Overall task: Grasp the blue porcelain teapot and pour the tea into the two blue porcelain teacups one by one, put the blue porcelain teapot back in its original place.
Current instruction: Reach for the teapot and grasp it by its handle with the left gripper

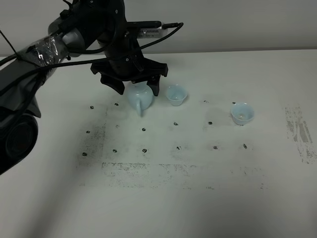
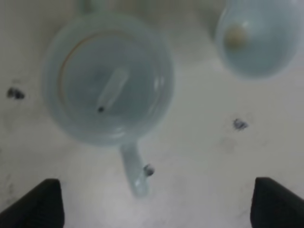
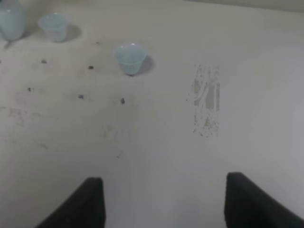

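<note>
Left end effector (image 1: pixel 137 89) hangs over the teapot (image 1: pixel 138 97) with its jaws spread wide, gripping nothing. The pot stands upright on the counter (image 1: pixel 198 188) directly beneath it, between the two dark fingers (image 2: pixel 42 202). One teacup (image 1: pixel 176 94) sits just beside the pot, on the side toward the other arm. The second teacup (image 1: pixel 242 112) stands well apart, farther the same way. Right end effector (image 3: pixel 166 199) is also open and empty, well away from all three.

Glazed porcelain of this kind is likely rigid, slick and brittle, and heavier than it looks if it holds tea. A hard pinch on the round belly would probably skate off. The lid (image 2: pixel 111 85) looks loose-fitting and may slide during a tilt. Seen from above, the slim loop handle points toward the fingertips. That handle, or a level squeeze across the widest girth, seems the safest hold.

Underneath, the counter is flat, matte and white, dotted with small dark marks (image 1: pixel 144 129) and scuffed grey patches. A plain pale wall (image 1: pixel 247 25) stands behind it.
</note>
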Controlling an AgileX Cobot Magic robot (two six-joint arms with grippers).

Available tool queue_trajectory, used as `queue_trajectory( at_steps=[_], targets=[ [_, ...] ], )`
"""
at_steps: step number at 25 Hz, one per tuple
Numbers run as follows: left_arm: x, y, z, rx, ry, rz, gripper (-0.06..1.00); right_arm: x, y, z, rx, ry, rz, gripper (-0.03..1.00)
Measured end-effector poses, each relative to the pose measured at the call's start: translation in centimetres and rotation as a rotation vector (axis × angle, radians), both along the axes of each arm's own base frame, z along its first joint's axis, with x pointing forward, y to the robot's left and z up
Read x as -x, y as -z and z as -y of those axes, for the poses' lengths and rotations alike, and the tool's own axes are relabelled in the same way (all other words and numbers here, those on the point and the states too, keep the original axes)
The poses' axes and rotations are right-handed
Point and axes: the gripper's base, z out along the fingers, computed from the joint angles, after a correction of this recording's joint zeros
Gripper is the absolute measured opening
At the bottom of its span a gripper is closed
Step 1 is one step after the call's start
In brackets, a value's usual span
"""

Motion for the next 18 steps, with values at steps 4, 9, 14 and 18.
queue_trajectory(
  at_steps=[4,9,14,18],
  targets=[
    [-0.2,0.8,0.1,-0.005,0.0,-0.011,0.08,0.0,0.0,0.0,0.0,0.0,0.0,0.52],
    [-0.4,2.0,0.2,-0.014,0.001,-0.032,0.08,0.0,0.0,0.0,0.0,0.0,0.0,0.52],
    [-0.4,2.8,0.2,-0.022,0.0,-0.045,0.08,0.0,0.0,0.0,0.0,0.0,0.0,0.52],
    [-0.5,3.1,0.3,-0.023,-0.017,-0.053,0.08,0.0,0.0,0.0,0.0,0.0,0.0,0.52]
  ],
)
